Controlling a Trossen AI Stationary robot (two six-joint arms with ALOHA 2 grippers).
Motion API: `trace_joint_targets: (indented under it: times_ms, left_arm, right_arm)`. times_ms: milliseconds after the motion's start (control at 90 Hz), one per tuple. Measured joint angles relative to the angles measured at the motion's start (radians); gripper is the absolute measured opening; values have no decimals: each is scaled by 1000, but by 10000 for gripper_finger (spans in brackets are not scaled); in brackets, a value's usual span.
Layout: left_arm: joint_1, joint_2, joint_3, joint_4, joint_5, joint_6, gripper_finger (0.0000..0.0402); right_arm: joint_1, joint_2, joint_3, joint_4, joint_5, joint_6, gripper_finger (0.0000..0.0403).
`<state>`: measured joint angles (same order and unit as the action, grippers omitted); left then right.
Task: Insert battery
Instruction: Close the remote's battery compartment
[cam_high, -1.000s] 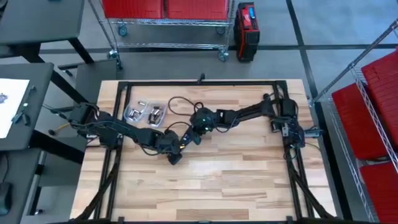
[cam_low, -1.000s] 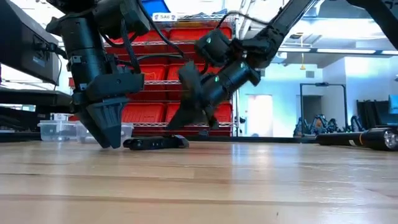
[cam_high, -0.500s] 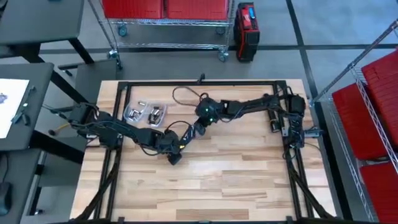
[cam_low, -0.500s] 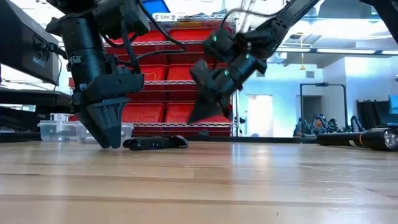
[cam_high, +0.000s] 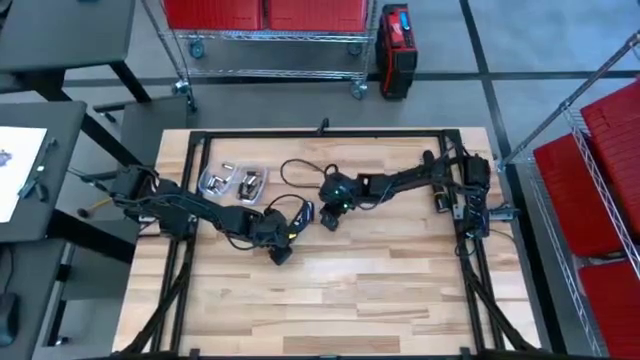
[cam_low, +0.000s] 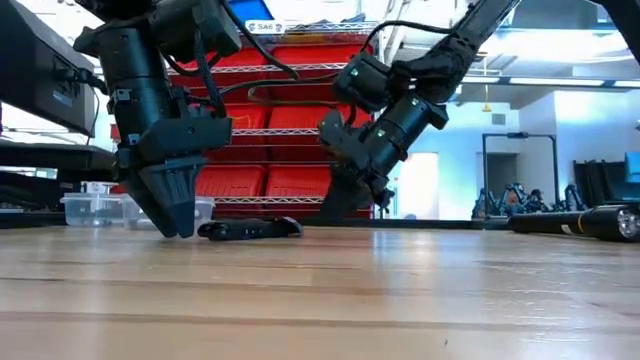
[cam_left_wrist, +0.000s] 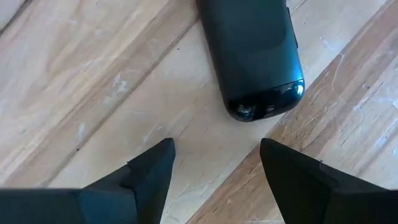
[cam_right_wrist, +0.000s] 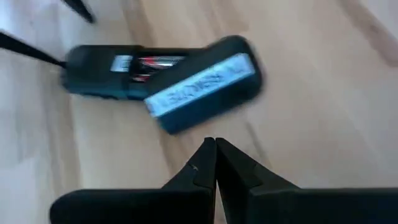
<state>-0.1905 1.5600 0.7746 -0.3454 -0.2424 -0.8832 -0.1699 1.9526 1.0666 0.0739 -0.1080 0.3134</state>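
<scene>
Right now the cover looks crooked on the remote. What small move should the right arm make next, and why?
Probably bring the right gripper, fingers shut, down onto the loose battery cover and nudge it square. The cover lies askew across the remote, with batteries showing in the open bay. The left gripper is open on the table at the remote's other end.

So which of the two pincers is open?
The left pincer: its fingers stand wide apart, just short of the black remote's rounded end. The right pincer is shut tight, tips touching.
</scene>
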Motion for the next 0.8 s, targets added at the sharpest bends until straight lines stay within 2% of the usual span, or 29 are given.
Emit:
trace_joint_targets:
  times_ms: [389,800]
  left_arm:
    - [0,0,-1,0,1,0,221]
    - [0,0,0,0,1,0,221]
  right_arm:
    - [47,96,-8,158,5,-42,0]
    - [51,107,59,139,-1,-110,0]
